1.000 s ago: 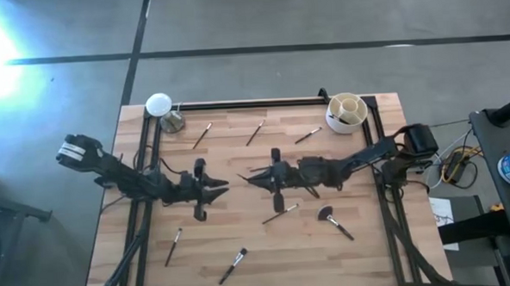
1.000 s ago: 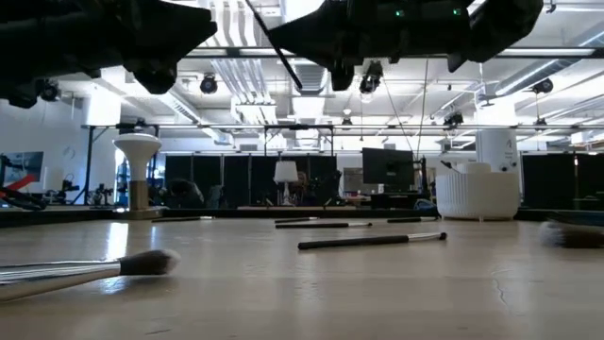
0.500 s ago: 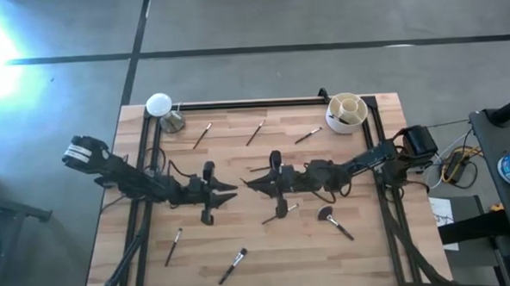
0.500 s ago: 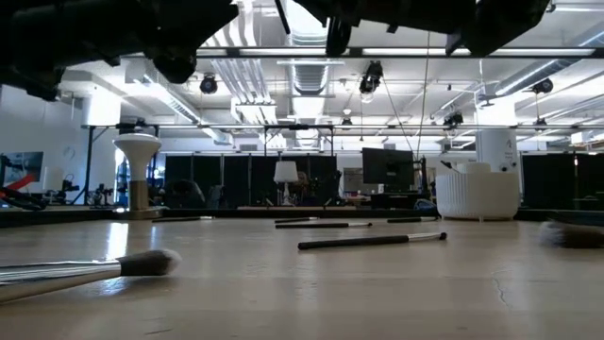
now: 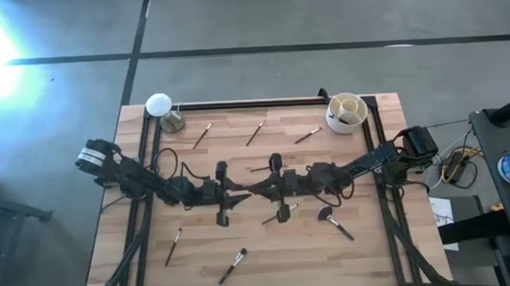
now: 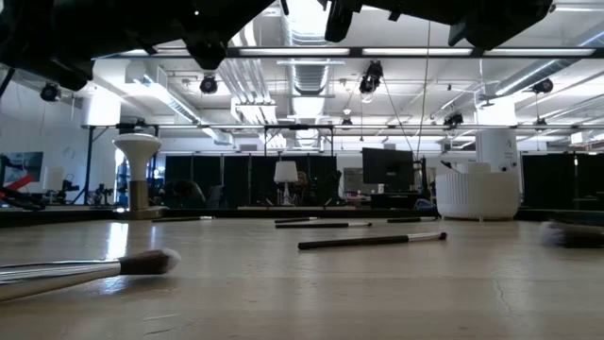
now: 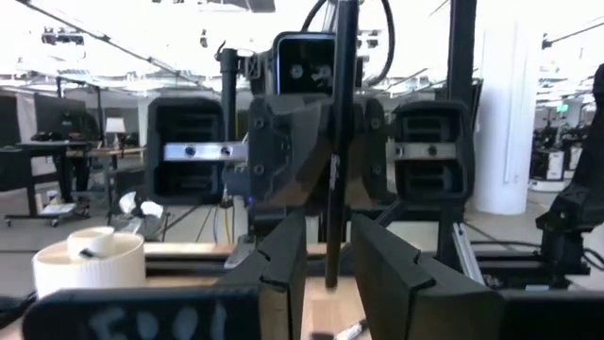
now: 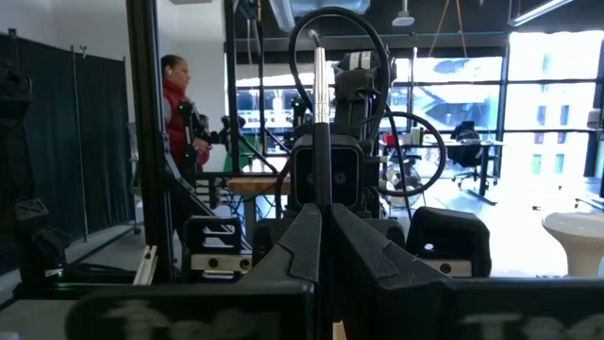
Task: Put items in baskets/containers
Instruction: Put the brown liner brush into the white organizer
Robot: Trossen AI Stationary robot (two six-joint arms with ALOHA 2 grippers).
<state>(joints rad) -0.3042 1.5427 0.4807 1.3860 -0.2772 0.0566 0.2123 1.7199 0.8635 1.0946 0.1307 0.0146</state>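
Both arms meet above the table's middle. My right gripper (image 5: pixel 255 189) (image 8: pixel 321 215) is shut on a thin dark brush (image 7: pixel 335 142) that stands upright. My left gripper (image 5: pixel 240 196) (image 7: pixel 330 253) faces it, open. Its two fingers stand on either side of the brush's lower end (image 7: pixel 330 276) with a gap on both sides. Several more brushes lie flat on the wood, among them one (image 5: pixel 280 213) just nearer than the grippers and a fluffy-headed one (image 5: pixel 334 223). The cream cup (image 5: pixel 346 113) stands at the far right corner. My right gripper pinches the brush's shaft (image 8: pixel 321 179) between its two fingers. The fingers come about level from the table's right and lie across the brush. Brush length shows both above and below them. The brush is upright and lifted clear of the table.
A white disc on a brass stand (image 5: pixel 160 108) is at the far left corner. Three brushes (image 5: pixel 202 134) (image 5: pixel 255 133) (image 5: pixel 307 135) lie along the far side and two (image 5: pixel 173 247) (image 5: pixel 233 265) near the front left. A black frame (image 5: pixel 236 104) borders the table.
My left gripper has gone toward the table's right edge, up to my right gripper, until its open fingers stand around the brush's lower end. My right gripper has risen a little and tipped its fingers upward; the brush has gone from slanted to upright and higher.
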